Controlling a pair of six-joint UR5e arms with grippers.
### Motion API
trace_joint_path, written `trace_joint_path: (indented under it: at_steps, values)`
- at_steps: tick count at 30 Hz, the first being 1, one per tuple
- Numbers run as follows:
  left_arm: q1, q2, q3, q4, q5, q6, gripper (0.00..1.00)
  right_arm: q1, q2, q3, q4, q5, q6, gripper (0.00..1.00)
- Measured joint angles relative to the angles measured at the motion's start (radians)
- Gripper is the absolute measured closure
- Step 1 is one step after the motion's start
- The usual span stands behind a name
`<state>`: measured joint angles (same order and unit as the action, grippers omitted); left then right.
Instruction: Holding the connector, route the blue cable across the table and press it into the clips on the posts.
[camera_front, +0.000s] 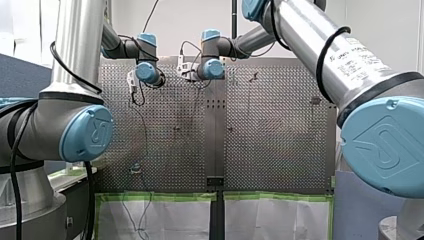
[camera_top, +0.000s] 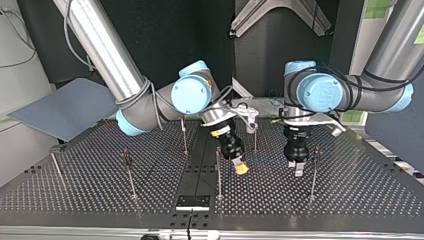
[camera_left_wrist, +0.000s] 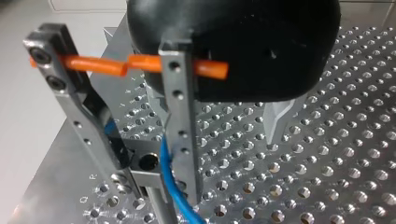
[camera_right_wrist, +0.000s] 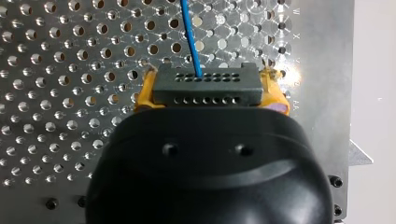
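My right gripper (camera_right_wrist: 208, 93) clamps the connector (camera_right_wrist: 208, 84), blue cable (camera_right_wrist: 190, 32) leading out of it; the cable passes my left gripper (camera_left_wrist: 161, 193), whose grip is open

Right end effector (camera_top: 241, 168) in firm grip, left end effector (camera_top: 298, 169) seemingly spread, both low

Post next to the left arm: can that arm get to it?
Probably yes: the post stands right beside my left end effector, and nothing shows between them.
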<state>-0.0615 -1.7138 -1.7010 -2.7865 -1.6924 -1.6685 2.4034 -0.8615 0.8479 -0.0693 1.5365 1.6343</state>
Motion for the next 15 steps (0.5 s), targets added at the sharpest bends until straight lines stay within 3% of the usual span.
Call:
trace_joint_path:
  at_steps: [1, 2, 4, 15]
  values:
    - [0.0, 0.0, 0.0, 0.0, -0.001, 0.0, 0.81, 0.0, 0.0, 0.0, 0.0, 0.0, 0.0, 1.0]
    - [-0.002, 0.0, 0.0, -0.001, -0.001, 0.0, 0.95, 0.0, 0.0, 0.0, 0.0, 0.0, 0.001, 1.0]
    - [-0.004, 0.0, 0.0, -0.002, -0.002, 0.0, 1.0, 0.0, 0.0, 0.001, 0.0, 0.0, 0.001, 1.0]
    - [-0.021, 0.004, -0.015, -0.052, -0.062, 0.025, 1.0, 0.004, 0.0, 0.001, 0.018, 0.001, 0.003, 1.0]
